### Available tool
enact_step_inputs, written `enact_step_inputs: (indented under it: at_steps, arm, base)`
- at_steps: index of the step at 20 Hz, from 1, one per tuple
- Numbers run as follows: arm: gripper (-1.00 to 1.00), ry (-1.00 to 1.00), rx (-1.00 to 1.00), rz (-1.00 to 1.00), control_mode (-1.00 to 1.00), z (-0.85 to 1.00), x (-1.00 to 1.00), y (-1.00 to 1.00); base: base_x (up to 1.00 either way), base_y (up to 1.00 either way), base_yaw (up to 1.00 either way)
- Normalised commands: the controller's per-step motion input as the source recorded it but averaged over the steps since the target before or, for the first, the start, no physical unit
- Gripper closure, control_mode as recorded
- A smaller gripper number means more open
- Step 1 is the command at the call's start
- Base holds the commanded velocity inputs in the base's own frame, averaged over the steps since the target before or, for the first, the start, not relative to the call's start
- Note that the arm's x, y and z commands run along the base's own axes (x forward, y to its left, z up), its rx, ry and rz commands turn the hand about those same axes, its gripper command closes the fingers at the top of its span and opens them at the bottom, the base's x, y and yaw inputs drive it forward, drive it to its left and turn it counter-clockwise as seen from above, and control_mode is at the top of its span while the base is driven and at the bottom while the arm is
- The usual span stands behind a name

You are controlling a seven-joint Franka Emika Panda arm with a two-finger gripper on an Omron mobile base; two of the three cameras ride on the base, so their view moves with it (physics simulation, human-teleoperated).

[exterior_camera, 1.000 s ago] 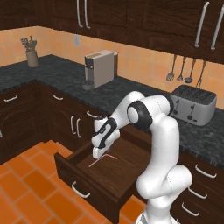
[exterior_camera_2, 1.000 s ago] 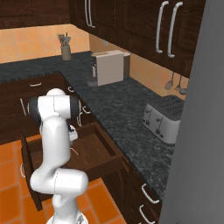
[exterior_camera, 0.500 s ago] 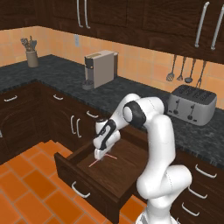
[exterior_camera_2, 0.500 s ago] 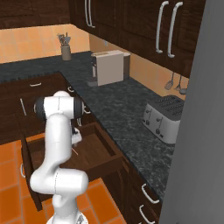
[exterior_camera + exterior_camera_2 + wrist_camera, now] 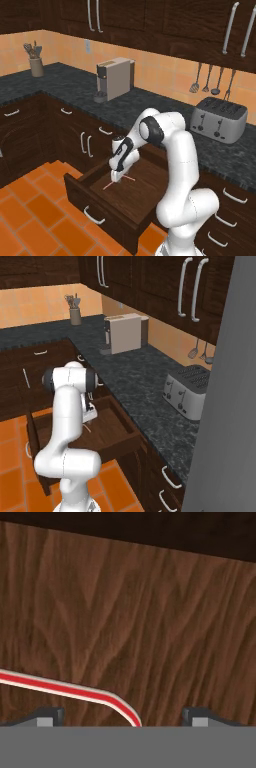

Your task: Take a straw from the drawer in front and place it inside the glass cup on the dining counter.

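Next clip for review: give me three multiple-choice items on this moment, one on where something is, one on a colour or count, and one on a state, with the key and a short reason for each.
1. Where does the thin red straw lie?
A. on the black speckled worktop
B. on the brown floor of the wide dark wooden drawer
C. on the orange floor tiles

2. How many slots does the silver toaster have on top?
A. two
B. four
C. six

3. How does the robot's hand stand?
A. fingers apart, low over the straw
B. clamped shut on the straw
C. raised above the worktop

Answers: 1 B, the hand view shows the straw flat on the wood grain. 2 B, the left base view shows four dark slots. 3 A, the hand view shows the two finger tips wide apart with the straw's bend between them.
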Motion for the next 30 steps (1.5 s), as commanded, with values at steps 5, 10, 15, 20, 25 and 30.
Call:
enact_step_inputs:
  at_steps: [5,10,15,20,25,30]
  arm:
    - [-1.0,0.0,0.0,0.05,-1.0,-0.41,0.09,-0.04]
    - [1.0,0.0,-0.02,0.05,-1.0,-0.83,-0.24,0.01]
    - [1.0,0.0,-0.01,0.03,-1.0,-0.61,-0.33,0.0]
    - [1.0,0.0,0.0,0.01,-1.0,-0.34,-0.38,0.03]
    - [1.0,0.0,0.0,0.0,-1.0,-0.12,-0.47,0.12]
    - [1.0,-0.01,0.0,0.0,-1.0,0.14,-0.31,0.09]
  base:
    - [0.0,0.0,0.0]
    - [0.0,0.0,0.0]
    - [0.0,0.0,0.0]
    - [0.0,0.0,0.0]
    - [0.0,0.0,0.0]
    - [0.0,0.0,0.0]
